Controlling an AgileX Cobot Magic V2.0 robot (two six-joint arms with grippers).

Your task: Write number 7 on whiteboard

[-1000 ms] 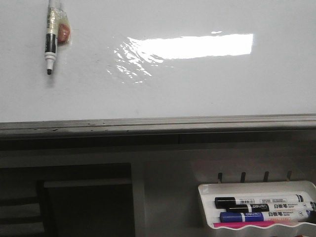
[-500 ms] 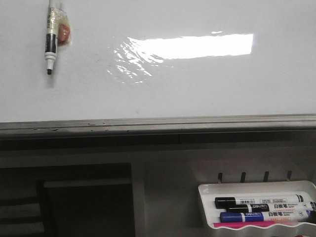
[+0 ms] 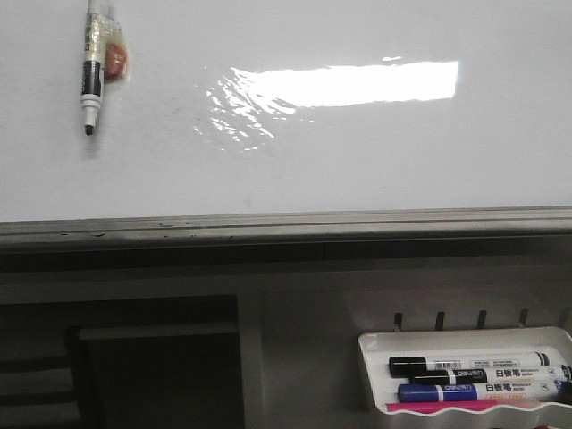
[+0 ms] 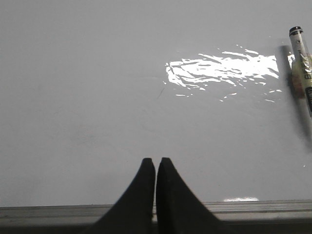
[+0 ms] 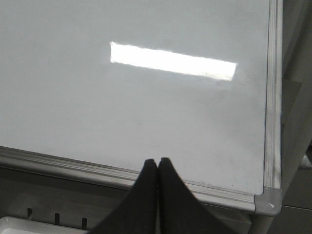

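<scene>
Your left gripper (image 4: 155,168) has its fingers pressed together, gripping nothing, and your right gripper (image 5: 158,168) is pinched closed and empty too — both tips hover in front of the whiteboard. The board stands upright, its long axis running left to right, its surface bare of strokes. A hanging marker (image 3: 90,67) sits near its upper left corner, tip down. Below the rail at lower right, the white tray (image 3: 465,338) holds two black markers (image 3: 474,365) and a blue marker (image 3: 478,391) lying lengthwise — well clear of both grippers.
</scene>
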